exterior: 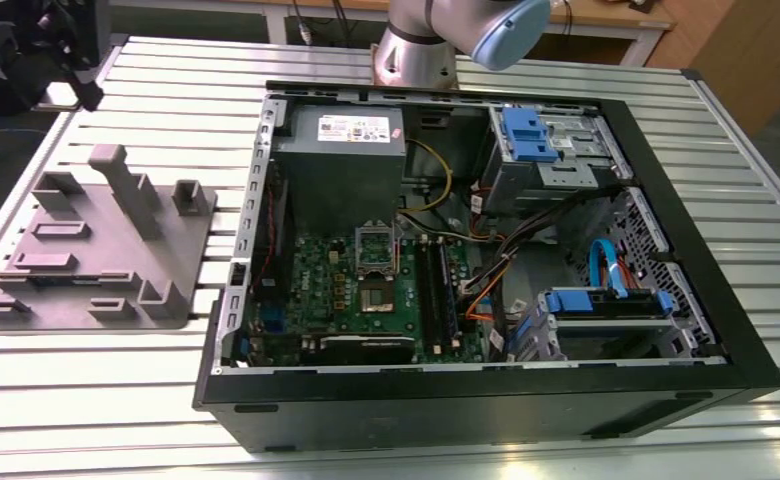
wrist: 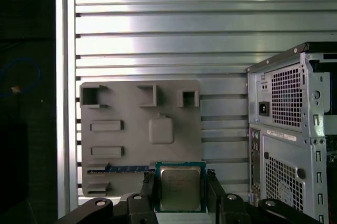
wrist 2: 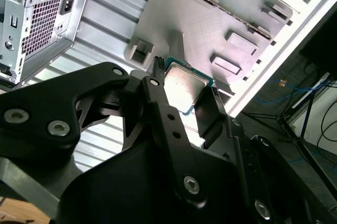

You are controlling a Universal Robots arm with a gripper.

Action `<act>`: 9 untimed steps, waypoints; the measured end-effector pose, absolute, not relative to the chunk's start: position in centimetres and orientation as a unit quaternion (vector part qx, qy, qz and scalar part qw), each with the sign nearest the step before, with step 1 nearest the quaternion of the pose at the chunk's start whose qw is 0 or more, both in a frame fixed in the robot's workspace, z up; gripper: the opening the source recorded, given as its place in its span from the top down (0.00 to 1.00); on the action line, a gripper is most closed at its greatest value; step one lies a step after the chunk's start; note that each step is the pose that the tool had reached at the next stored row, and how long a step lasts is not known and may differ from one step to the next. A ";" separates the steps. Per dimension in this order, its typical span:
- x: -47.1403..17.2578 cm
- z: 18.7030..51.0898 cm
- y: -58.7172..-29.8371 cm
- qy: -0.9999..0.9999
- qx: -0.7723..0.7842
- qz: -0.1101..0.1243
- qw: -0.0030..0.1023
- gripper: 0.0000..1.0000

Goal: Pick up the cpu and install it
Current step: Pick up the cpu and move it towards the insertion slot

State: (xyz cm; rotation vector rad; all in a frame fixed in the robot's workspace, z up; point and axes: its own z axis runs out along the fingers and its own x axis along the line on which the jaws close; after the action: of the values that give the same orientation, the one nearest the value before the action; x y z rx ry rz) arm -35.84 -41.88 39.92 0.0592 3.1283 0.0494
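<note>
The cpu [wrist: 180,187] is a small square chip with a silvery metal top and a green rim, also seen in the second wrist view [wrist 2: 185,84]. My gripper [wrist: 180,196] is shut on it, one black finger on each of two opposite edges; the same grip shows from the side [wrist 2: 185,100]. The chip hangs in the air above the grey fixture plate [wrist: 139,134], near one of its edges. In the exterior view, the open computer case [exterior: 710,300] lies on its side with the motherboard socket [exterior: 377,297] exposed near the middle of the green board.
The case's rear panel [wrist: 289,129] stands close beside the fixture plate. A slatted metal table [exterior: 163,90] carries both. On the exterior view's left the fixture plate [exterior: 97,260] has raised blocks. A thin memory stick [wrist: 121,168] lies on the plate. The arm's base [exterior: 417,55] stands behind the case.
</note>
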 end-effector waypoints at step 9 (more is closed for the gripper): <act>-35.5 39.9 -41.9 1.000 0.019 0.016 0.006 0.53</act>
State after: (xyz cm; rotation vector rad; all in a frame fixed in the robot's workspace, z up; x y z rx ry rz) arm -35.54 -41.88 39.92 0.0592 3.1284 0.0493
